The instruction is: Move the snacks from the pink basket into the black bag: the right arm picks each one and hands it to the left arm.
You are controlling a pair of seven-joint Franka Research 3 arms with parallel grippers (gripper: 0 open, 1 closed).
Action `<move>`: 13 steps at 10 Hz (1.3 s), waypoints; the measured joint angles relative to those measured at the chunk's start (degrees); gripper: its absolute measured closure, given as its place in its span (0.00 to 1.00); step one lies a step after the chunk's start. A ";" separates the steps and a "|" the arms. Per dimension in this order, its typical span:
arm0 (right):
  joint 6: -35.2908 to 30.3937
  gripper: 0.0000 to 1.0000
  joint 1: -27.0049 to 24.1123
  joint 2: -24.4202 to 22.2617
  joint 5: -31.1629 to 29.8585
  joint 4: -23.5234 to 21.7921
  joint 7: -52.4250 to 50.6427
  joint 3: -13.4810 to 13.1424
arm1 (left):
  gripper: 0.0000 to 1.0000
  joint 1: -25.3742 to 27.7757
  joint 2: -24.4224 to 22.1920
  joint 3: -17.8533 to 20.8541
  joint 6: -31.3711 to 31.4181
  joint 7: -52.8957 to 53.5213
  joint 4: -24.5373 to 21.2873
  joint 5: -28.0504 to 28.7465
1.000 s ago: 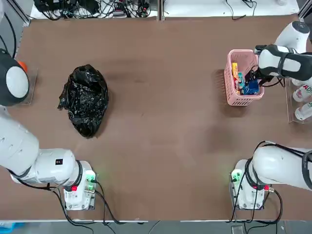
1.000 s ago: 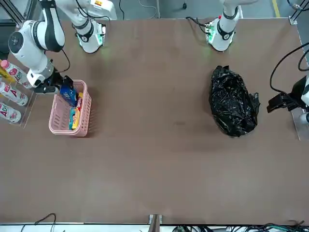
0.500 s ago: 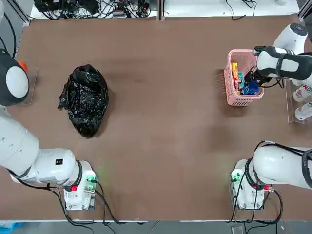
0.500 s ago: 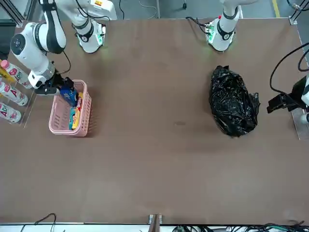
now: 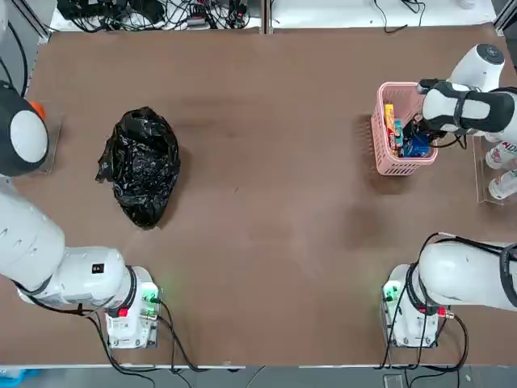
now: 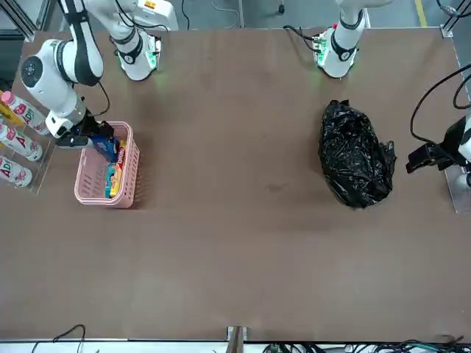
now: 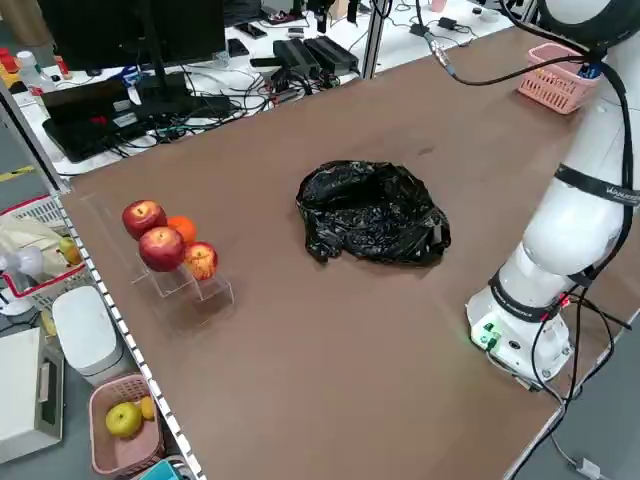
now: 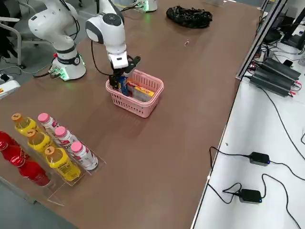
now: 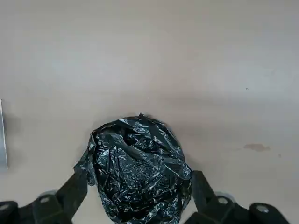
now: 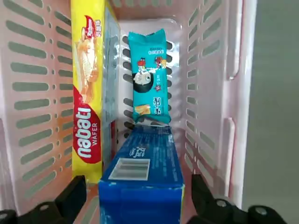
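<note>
The pink basket (image 5: pixel 380 133) (image 6: pixel 92 184) (image 8: pixel 143 107) stands at the table's far right. In it are a blue snack (image 10: pixel 142 182) (image 5: pixel 416 148), a flat yellow snack (image 10: pixel 88 93) on edge against one wall, and a small teal snack (image 10: pixel 148 79) beyond. My right gripper (image 10: pixel 136 184) (image 5: pixel 418 133) (image 8: pixel 120 78) reaches down into the basket, open, one finger on either side of the blue snack with a narrow gap each way. The black bag (image 5: pixel 141 166) (image 6: pixel 355 154) (image 9: pixel 140 172) lies crumpled at the left. My left gripper (image 9: pixel 140 186) (image 6: pixel 423 158) hangs open and empty high over the bag.
Bottles (image 5: pixel 501 153) (image 8: pixel 52 148) lie in a clear rack just right of the basket, close to the right arm. Red and orange fruits (image 7: pixel 165 240) sit on a clear stand at the left edge. Bare brown table (image 5: pixel 266 178) spans between bag and basket.
The right gripper has sunk a little deeper into the basket around the blue snack, shifting slightly toward the far end. The left arm and the bag have not moved.
</note>
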 joint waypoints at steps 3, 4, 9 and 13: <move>2.46 0.05 0.57 0.14 0.00 -1.50 0.00 0.00 | 0.01 0.00 0.00 0.00 0.05 -0.01 0.00 0.00; 2.52 0.06 0.65 0.14 0.00 -1.54 0.00 0.00 | 0.01 0.00 0.00 0.00 0.06 -0.01 0.00 0.00; 2.53 0.30 0.80 0.14 0.00 -1.56 -0.47 0.00 | 0.01 0.01 0.00 0.00 0.18 -0.03 0.10 0.00; 2.57 0.55 0.80 0.11 0.00 -1.52 -1.46 -0.02 | 0.00 0.31 -0.01 0.03 0.21 -0.05 0.30 -0.16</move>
